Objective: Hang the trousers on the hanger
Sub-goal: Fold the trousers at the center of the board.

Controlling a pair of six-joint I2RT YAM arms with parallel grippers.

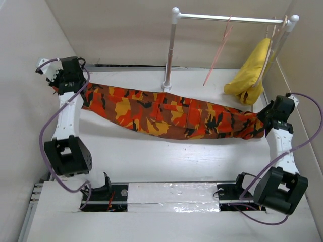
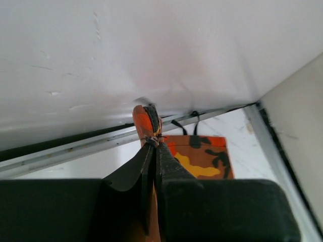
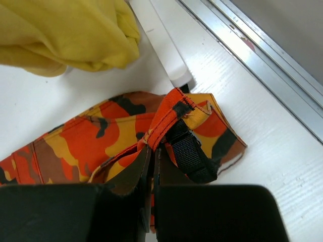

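- The left gripper (image 1: 59,86) is pinched shut on one end of the trousers (image 1: 171,117), at the far left of the table (image 1: 151,156).
- The right gripper (image 1: 263,120) is pinched shut on the other end, at the far right.
- The trousers stretch long from left to right between the two grippers.
- The pink hanger (image 1: 218,50) hangs on the white rail (image 1: 227,19). It is behind the trousers and higher up, a bit right of the middle.
- The right gripper is nearer to the hanger than the left one.
- I think the trousers need to go up and back to reach the hanger.
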